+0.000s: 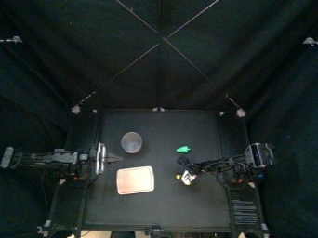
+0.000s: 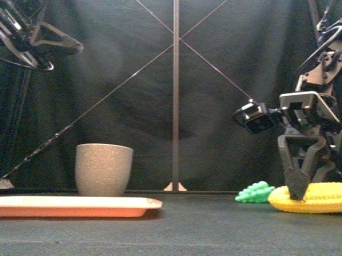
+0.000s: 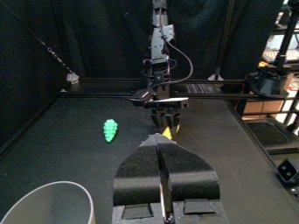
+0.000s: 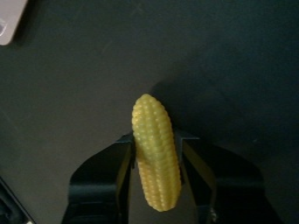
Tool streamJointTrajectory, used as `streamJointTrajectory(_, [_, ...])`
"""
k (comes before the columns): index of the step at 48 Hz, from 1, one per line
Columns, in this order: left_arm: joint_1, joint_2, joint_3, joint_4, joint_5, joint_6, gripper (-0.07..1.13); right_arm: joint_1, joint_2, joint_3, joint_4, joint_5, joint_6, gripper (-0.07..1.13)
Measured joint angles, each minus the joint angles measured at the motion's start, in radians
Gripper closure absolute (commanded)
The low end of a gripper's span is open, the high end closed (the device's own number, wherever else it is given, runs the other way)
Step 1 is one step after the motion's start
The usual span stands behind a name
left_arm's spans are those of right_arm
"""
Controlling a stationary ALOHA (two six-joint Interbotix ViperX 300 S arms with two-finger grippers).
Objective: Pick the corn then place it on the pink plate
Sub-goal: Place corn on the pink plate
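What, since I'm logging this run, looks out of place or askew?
Nothing stands out: the pink tray lies flat, the grey cup stands upright, and the corn sits between the jaws of the right gripper.

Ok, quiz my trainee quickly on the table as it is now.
1. True or false: the yellow toy corn cob already lies on the flat pink tray.
2. Which gripper has the corn between its jaws?
3. What stands behind the tray, toward the back curtain? A tall grey speckled cup; B red cup; C blue-grey bowl.
Key: 1 false, it is on the black table; 2 the right gripper; 3 A.
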Motion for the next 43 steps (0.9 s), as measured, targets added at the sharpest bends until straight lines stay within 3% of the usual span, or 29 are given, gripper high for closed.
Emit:
streamJointTrajectory(4, [0.002, 0.000, 0.000, 0.000, 0.002, 0.000, 1.08, 0.000, 0.008, -0.025, -0.006, 0.002, -0.003, 0.59])
streamJointTrajectory(10, [0.000, 0.000, 0.000, 0.002, 0.002, 0.002, 1.08, -0.006, 0.014, -0.110, -0.038, -0.002, -0.012, 0.59])
streamJointTrajectory(28, [0.005, 0.000, 0.000, 0.002, 0.002, 0.002, 1.08, -0.002, 0.206, -0.502, -0.275, -0.002, -0.011, 0.58])
streamJointTrajectory(43, [0.008, -0.002, 0.000, 0.003, 0.005, 0.002, 1.08, 0.003, 0.445, -0.781, -0.419, 0.012, -0.011, 0.43])
